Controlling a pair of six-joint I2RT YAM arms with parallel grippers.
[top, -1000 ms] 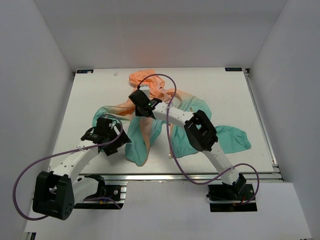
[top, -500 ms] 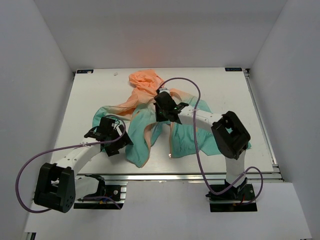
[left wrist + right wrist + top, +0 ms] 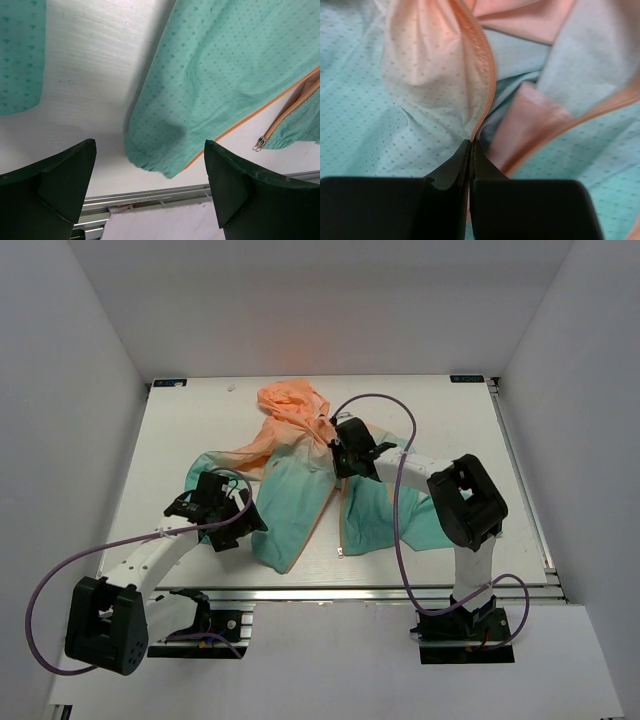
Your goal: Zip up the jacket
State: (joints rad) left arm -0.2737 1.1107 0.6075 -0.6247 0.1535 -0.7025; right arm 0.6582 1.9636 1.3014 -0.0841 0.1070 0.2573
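The jacket (image 3: 290,505) lies spread on the white table, peach hood (image 3: 290,403) at the back and teal panels toward the front. My right gripper (image 3: 342,460) sits over its middle, shut on the orange zipper edge (image 3: 490,75), which runs up from the closed tips (image 3: 471,141). To the left of the jacket's left panel my left gripper (image 3: 236,528) stands open and empty. Its wrist view shows the teal hem corner (image 3: 165,155) between the wide fingers (image 3: 55,185) but farther off. The metal zipper pull (image 3: 259,143) lies on the table by the right panel's hem.
An aluminium rail (image 3: 350,592) runs along the near table edge, close under the left gripper (image 3: 150,200). White walls enclose the table on three sides. Purple cables (image 3: 375,405) loop over both arms. A teal sleeve (image 3: 210,465) lies behind the left gripper.
My right gripper has moved to the right with the zipper edge held, and the jacket's left front panel has unfolded flatter, showing more teal. The left gripper has stayed about where it was.
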